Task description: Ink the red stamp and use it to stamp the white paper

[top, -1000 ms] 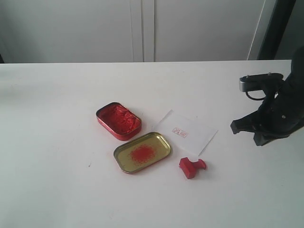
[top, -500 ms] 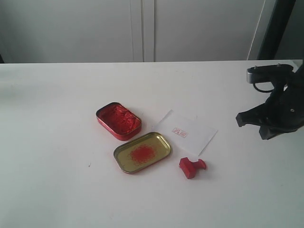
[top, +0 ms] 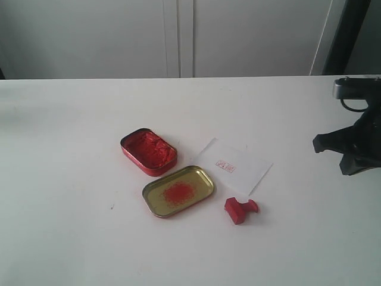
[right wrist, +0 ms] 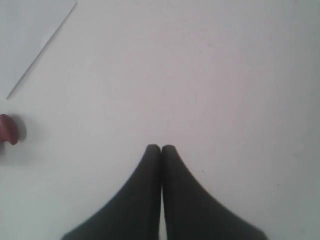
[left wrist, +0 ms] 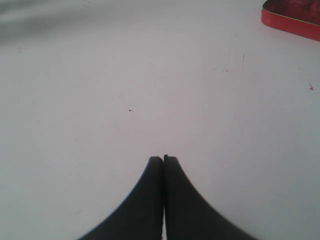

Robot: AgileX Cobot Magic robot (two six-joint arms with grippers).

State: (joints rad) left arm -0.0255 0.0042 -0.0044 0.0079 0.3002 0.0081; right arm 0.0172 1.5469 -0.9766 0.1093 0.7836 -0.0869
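Closed and empty, the right gripper [right wrist: 161,148] backs toward the bench's right edge, the red stamp [top: 240,210] left beside the imprinted white paper [top: 233,165]: stamping looks done.

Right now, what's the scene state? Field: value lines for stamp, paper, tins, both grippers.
stamp: red stamp lying on its side by the paper's near corner, not held
paper: white paper flat, one small red imprint
tin: ink tin open, red ink inside, left of paper
lid: gold lid face up, red smear inside
left gripper: shut, empty
right gripper: shut, empty, well right of stamp
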